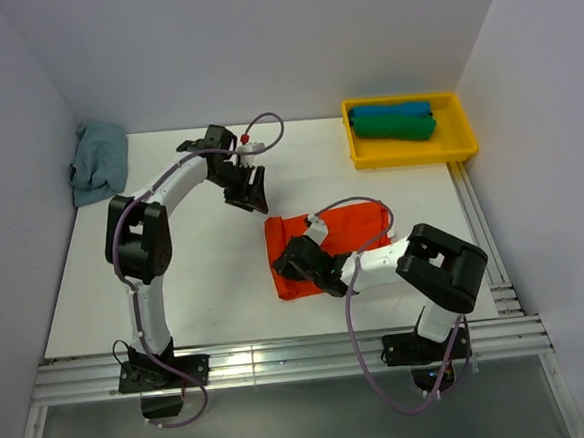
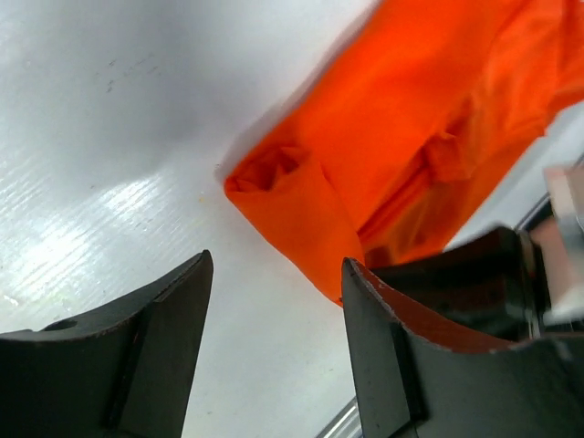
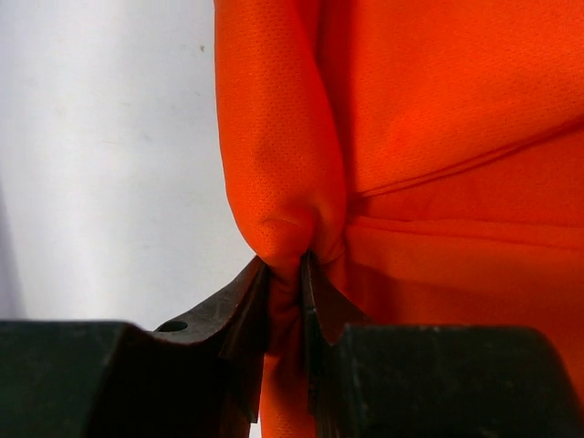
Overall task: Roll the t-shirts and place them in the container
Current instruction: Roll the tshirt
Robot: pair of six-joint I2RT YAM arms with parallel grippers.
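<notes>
Overhead, the bright orange-red cotton t-shirt (image 1: 348,230) lies folded mid-frame on the white surface (image 1: 206,275), bare room to its left. Left wrist: the left gripper (image 2: 274,269) gapes empty just short of its corner. Right wrist: the right gripper (image 3: 285,269) pinches a bunched edge fold.

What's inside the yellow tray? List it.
Inside the yellow tray lie a rolled blue shirt at the back and a rolled green shirt in front. Anything beneath them is covered.
</notes>
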